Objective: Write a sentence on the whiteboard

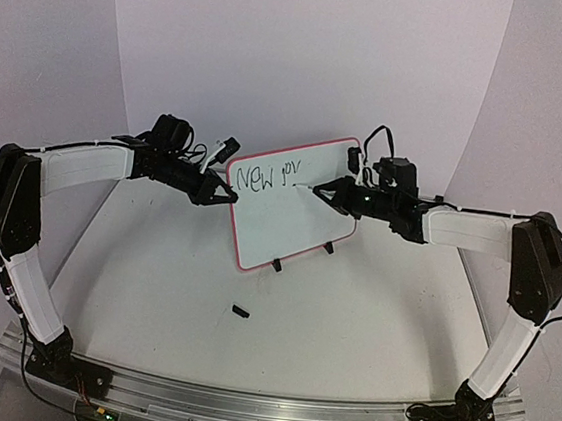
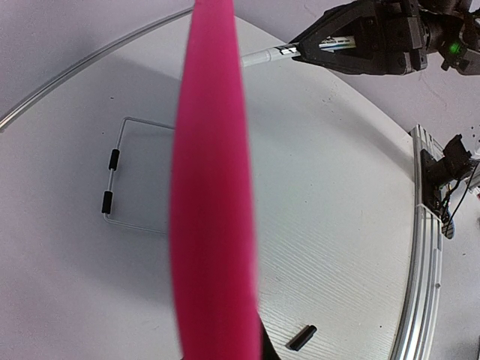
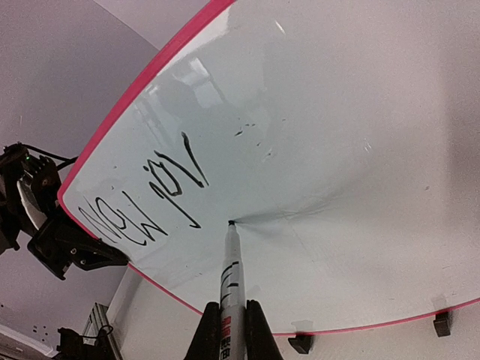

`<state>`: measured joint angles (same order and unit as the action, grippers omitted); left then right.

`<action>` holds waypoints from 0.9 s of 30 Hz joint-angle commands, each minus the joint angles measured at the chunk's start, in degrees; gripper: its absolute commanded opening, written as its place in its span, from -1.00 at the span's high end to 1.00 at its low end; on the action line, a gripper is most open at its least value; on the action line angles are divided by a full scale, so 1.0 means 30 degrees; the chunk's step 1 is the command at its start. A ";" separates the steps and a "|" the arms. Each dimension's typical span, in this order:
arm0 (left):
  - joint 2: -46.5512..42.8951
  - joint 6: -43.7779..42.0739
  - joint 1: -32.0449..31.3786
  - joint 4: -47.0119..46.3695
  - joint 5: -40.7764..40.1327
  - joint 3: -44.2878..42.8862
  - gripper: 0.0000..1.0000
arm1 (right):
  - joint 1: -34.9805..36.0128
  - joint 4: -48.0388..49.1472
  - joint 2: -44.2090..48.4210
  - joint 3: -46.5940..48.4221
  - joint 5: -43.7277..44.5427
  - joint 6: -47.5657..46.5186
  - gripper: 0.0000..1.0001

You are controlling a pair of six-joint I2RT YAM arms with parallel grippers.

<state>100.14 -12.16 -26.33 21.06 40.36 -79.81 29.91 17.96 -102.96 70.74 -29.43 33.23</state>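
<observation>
The left gripper point(image 1: 224, 194) is clamped on the pink left edge of the whiteboard point(image 1: 294, 227), which stands tilted on its black feet just ahead of the fingertips. That grip looks meant to steady the board against the pen's push. The sentence point(image 1: 264, 179), just beyond that gripper, reads "NEW" plus a few smaller letters. Further right, the marker pen point(image 3: 232, 262) juts forward from the right gripper point(image 3: 230, 315), pinched tight, its tip touching the board just past the last letter. A small black piece point(image 1: 240, 312), perhaps the pen's cap, lies on the table point(image 1: 370, 320) below both.

Stands tilted on black feet, left edge at left gripper point(image 1: 230, 195): pink-framed whiteboard point(image 1: 294, 227); carries black sentence point(image 1: 266, 178) just beyond.
</observation>
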 commanded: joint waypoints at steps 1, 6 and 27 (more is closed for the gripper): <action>0.0211 -0.0649 -0.0450 0.2006 -0.0116 -0.0112 1.00 | -0.0057 0.0688 0.0643 0.0984 0.0985 -0.0268 1.00; 0.0195 -0.0661 -0.0463 0.2008 -0.0123 -0.0111 1.00 | -0.0052 0.0881 0.0812 0.1054 0.1222 -0.0267 1.00; 0.0216 -0.0662 -0.0482 0.1962 -0.0093 -0.0115 1.00 | -0.0064 0.1870 0.1081 0.1565 0.1120 0.0038 1.00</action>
<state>100.14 -12.03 -26.33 21.10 40.36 -79.81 29.91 19.70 -102.52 73.25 -27.46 33.26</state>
